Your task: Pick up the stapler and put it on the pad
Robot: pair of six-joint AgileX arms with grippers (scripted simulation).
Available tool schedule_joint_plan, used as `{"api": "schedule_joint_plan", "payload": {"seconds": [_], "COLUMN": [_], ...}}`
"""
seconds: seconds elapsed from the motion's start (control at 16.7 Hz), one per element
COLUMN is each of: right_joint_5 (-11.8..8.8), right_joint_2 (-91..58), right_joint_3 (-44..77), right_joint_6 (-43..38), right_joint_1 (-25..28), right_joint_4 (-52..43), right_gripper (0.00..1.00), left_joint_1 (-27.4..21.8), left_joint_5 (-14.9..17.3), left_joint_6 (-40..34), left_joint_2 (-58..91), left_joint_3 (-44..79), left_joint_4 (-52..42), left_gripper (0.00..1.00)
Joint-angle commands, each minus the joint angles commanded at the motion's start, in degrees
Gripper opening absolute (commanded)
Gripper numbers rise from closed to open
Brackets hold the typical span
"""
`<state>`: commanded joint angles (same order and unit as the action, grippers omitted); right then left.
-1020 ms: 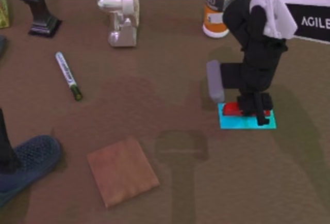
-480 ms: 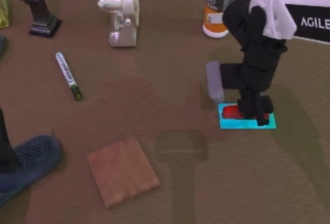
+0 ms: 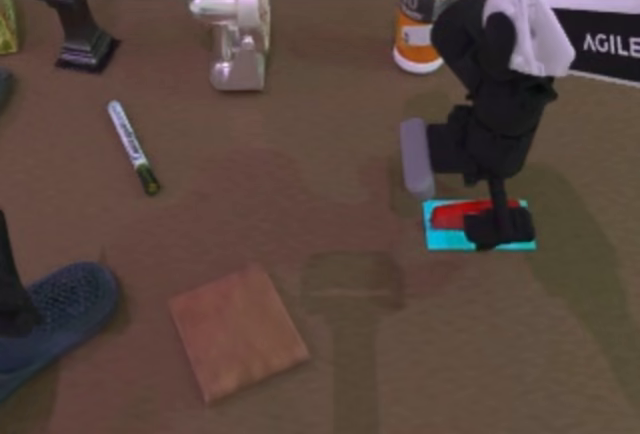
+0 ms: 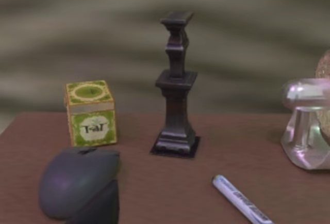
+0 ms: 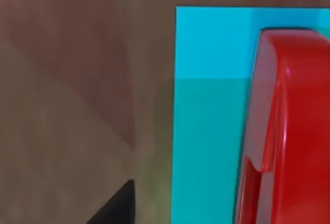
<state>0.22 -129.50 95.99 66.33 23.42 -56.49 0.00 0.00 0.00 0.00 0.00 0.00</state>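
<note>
Hovering over the stapler (image 3: 458, 214) on the pad (image 3: 445, 237), right hand (image 3: 497, 226) — grip unclear — arm lettered "AGILE".

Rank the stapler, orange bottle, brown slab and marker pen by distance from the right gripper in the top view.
1. stapler: under the right gripper, on the pad.
2. orange bottle: table's far edge.
3. brown slab: near, left of centre.
4. marker pen: far left.
</note>
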Motion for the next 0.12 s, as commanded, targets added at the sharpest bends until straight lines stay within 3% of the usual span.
{"api": "schedule_joint_plan", "payload": {"seconds": [0.12], "right_joint_5": [0.0], "right_joint_2": [0.0], "right_joint_3": [0.0], "right_joint_6": [0.0], "right_joint_1": [0.0], "right_joint_4": [0.0], "right_gripper": [1.0], "left_joint_1": [0.0], "left_joint_5": [0.0], "left_joint_6": [0.0], "left_joint_2": [0.0], "left_joint_3": [0.0], "left_joint_4": [0.0], "left_gripper": [1.0]}}
